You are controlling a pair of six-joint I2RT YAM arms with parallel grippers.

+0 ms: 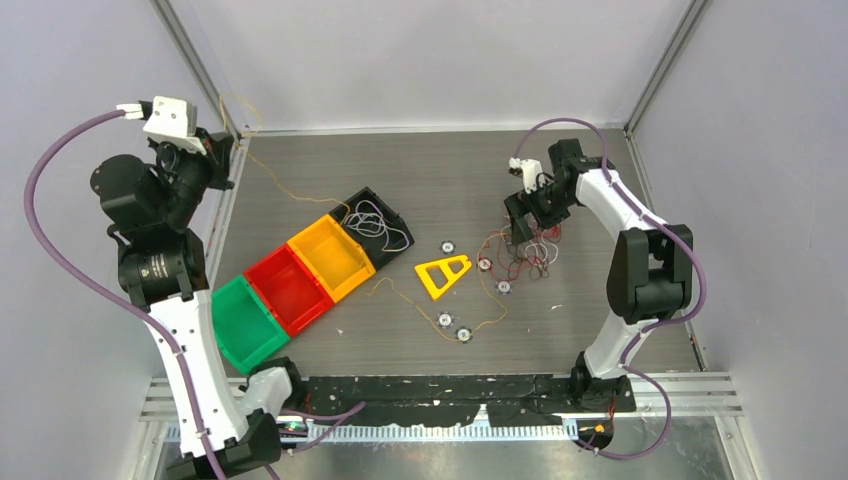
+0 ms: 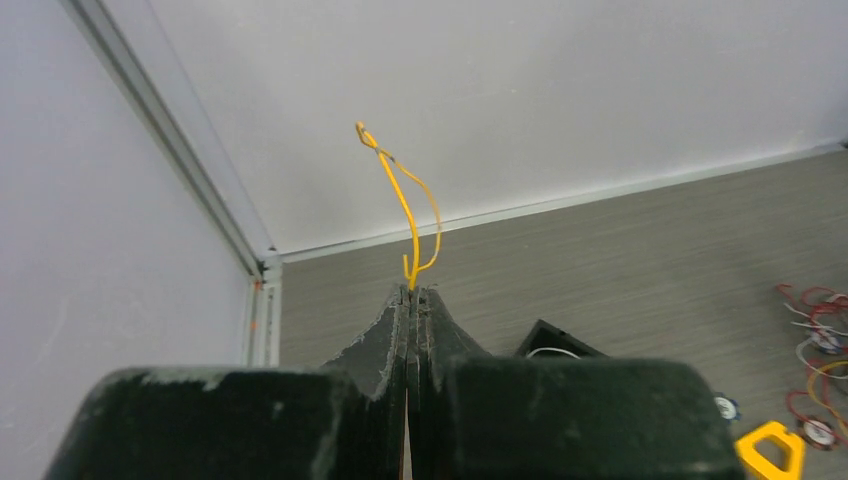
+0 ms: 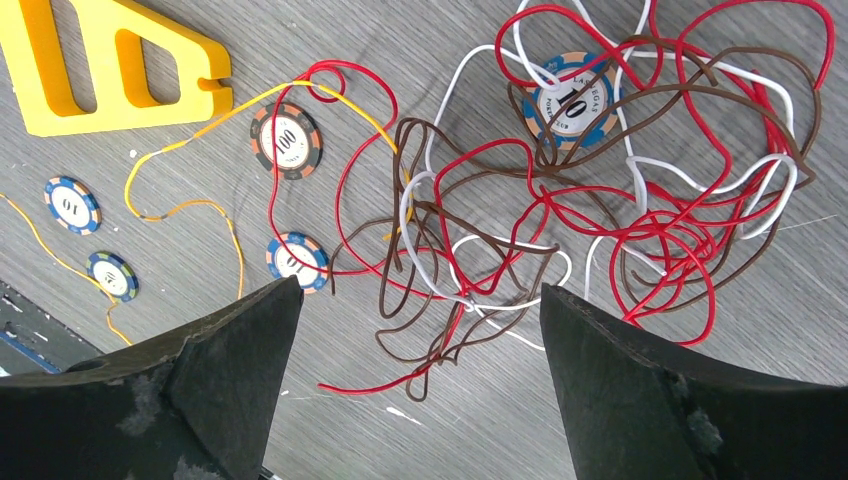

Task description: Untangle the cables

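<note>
"Cables, where do they lie?" asks the first.

"Most of them lie in a loose tangle on the table, at about 2 o'clock from the yellow triangular piece. The right wrist view shows red, white and dark brown strands looped through one another, with a chip marked 10 under them."

"And the right end effector?"

"It is spread wide directly over that tangle, with one finger on either side of the near strands and nothing between them in a grip. The tips do not touch the table."

"What about the left end effector?"

"Its fingers are pressed together on a yellow-orange wire. A short bent end of it sticks up past the tips. From above, this end effector is held up at the table's 10 o'clock corner, well apart from the tangle."

"Where does that wire run?"

"From the corner it trails across the table toward the black bin. A yellow-orange strand also curves past a chip marked 100, at 9 o'clock of the tangle, and meets a red loop there."

"Is anything in the bin?"

"A white wire is coiled inside it."
</note>
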